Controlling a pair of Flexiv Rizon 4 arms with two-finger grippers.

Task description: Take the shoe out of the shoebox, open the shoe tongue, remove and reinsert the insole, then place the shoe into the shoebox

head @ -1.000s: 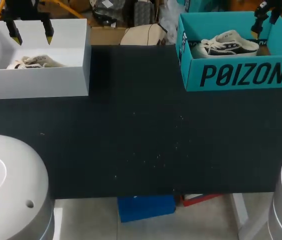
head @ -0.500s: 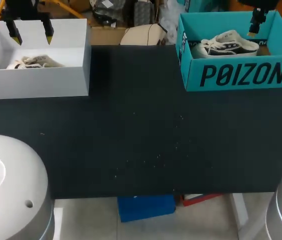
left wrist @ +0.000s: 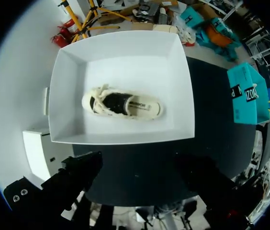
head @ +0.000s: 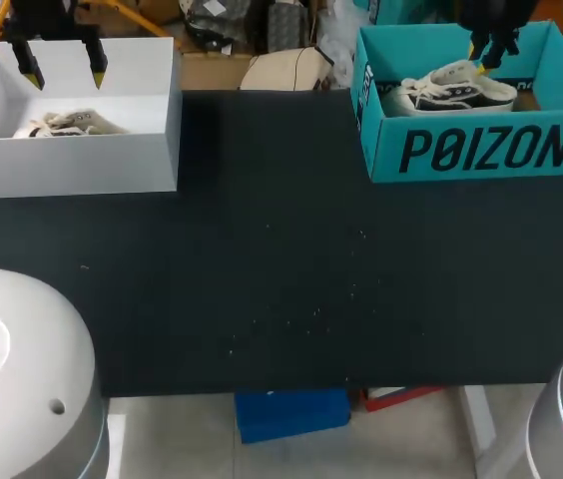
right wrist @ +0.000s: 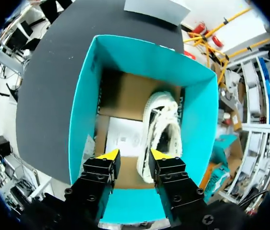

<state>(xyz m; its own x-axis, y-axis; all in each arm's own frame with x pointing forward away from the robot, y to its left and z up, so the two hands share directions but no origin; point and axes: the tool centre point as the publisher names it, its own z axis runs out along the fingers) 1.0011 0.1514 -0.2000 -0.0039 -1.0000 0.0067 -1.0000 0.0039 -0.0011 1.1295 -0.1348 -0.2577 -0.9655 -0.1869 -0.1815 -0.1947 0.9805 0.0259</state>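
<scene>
Both wrist views show shoebox [right wrist: 83, 100] floor.

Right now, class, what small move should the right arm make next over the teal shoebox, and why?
Probably shift the right jaws sideways until they straddle the sneaker. They stand open above the teal shoebox, but the sneaker lies mostly ahead of one finger, not in the gap; under the gap are only the box floor and the sneaker's edge.

Inside the teal shoebox [right wrist: 84, 96], bare floor is left free beside the sneaker [right wrist: 163, 129]; access from above is bounded by the box's four walls.
</scene>
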